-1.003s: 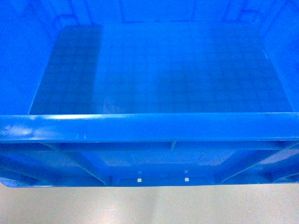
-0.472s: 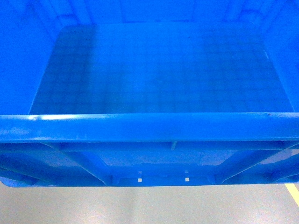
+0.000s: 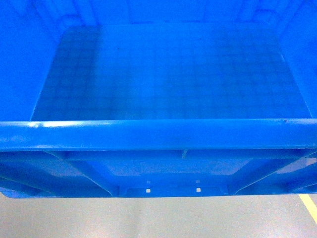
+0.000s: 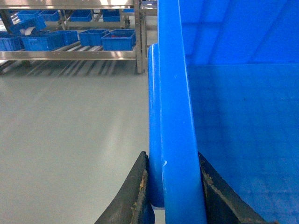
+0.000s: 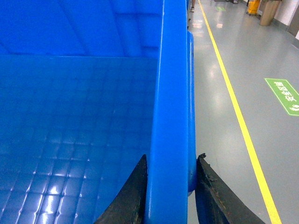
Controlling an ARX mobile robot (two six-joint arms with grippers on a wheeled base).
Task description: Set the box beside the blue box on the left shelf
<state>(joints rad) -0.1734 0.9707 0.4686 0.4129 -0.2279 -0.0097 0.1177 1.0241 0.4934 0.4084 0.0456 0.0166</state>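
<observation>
The box [image 3: 168, 74], a large bright-blue crate with a gridded floor, fills the head view, held off the grey floor; its near rim [image 3: 158, 135] crosses the frame. My left gripper [image 4: 172, 161] is shut on the box's left rim, one black finger [image 4: 135, 196] outside and one inside. My right gripper [image 5: 173, 161] is shut on the right rim the same way. Far off in the left wrist view stands a grey metal shelf [image 4: 70, 54] carrying several blue boxes [image 4: 118, 40]; I cannot tell which one the task means. Neither gripper shows in the head view.
Grey floor lies under and around the box. A yellow floor line [image 5: 233, 107] runs along the right side, also seen as the yellow line [image 3: 309, 206] at the head view's lower right. A green floor sign [image 5: 285, 95] lies beyond it. A shelf post [image 4: 138, 37] stands ahead on the left.
The floor under the box has shifted: a yellow line has come into the head view's lower right corner. The box keeps the same place between my grippers.
</observation>
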